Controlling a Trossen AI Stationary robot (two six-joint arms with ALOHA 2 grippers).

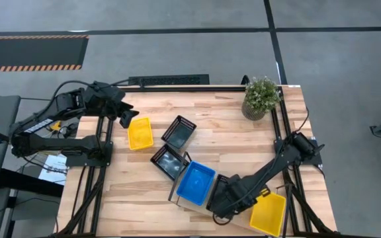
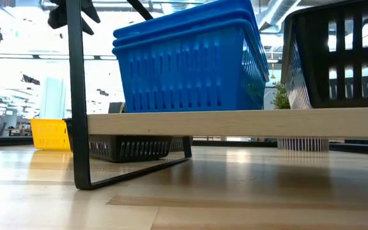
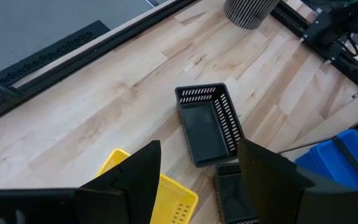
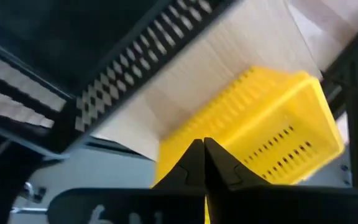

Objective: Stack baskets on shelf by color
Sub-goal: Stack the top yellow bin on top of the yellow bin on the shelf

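A stack of blue baskets [image 1: 196, 182] [image 2: 190, 61] sits on the light-wood shelf [image 2: 235, 122], with a black basket [image 2: 337, 54] beside it. Two more black baskets [image 1: 178, 131] [image 1: 169, 162] and a yellow basket [image 1: 139, 132] [image 3: 166, 199] rest on the tabletop. My left gripper [image 1: 127, 118] [image 3: 199, 146] hangs open above that yellow basket, touching nothing. My right gripper [image 4: 202, 149] is shut at a second yellow basket [image 1: 268, 213] [image 4: 272, 130] by the shelf's right end. My right gripper is shut on the second yellow basket at its edge [image 4: 171, 165], pinched between the two fingers. The fingers themselves hide the exact place. The basket sits tilted beyond the fingertips, its slotted side [image 4: 278, 146] showing next to the shelf board [image 4: 216, 68].
A potted plant [image 1: 262, 98] stands at the table's far right corner. The shelf's black end frame [image 2: 76, 96] rises at its left end. Bare wood lies along the table's far side [image 1: 197, 102] and near left [image 1: 118, 198].
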